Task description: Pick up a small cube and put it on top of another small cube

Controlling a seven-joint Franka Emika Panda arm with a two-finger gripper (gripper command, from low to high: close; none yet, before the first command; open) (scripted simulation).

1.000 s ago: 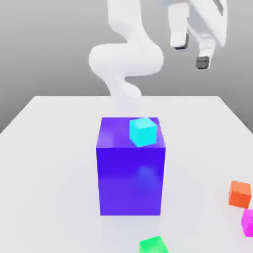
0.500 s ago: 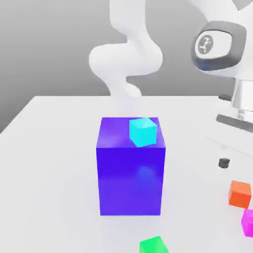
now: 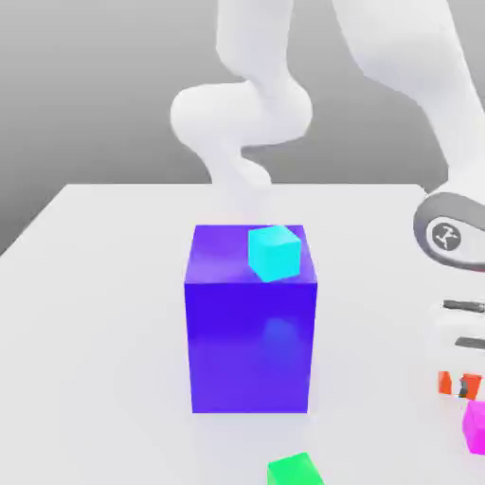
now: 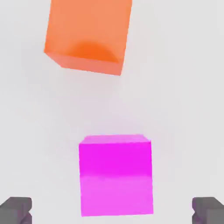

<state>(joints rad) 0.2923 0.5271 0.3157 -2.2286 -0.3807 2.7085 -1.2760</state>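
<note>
Landmark: big blue-purple block (image 3: 251, 332), standing on the white table (image 3: 95, 284) about mid-table.
Cyan cube: (image 3: 274, 252) sits on top of the block, toward the block's corner on the exterior view's right, turned slightly askew.
Magenta cube: (image 3: 476, 425) on the table, well off to the exterior view's right of the block and nearer the camera than the block's front face; cut by the picture's edge there. In the hand view it (image 4: 116, 175) lies flat on the table between the two dark fingertips (image 4: 15, 210).
Orange cube: (image 3: 445, 383) on the table just behind the magenta cube as seen from the block's side, mostly hidden by the hand; in the hand view it (image 4: 87, 35) lies apart from the magenta cube, with bare table between them.
Green cube: (image 3: 296, 470) on the table in front of the block, a little to the exterior view's right, partly cut off.
Gripper: (image 4: 112, 211) low over the table to the right of the block, above the magenta cube.
Jaws: spread wide, one fingertip on each side of the magenta cube, clear gaps both sides, nothing held.
Arm: white Panda arm (image 3: 242, 114) rises behind the block and bends down on the exterior view's right.
</note>
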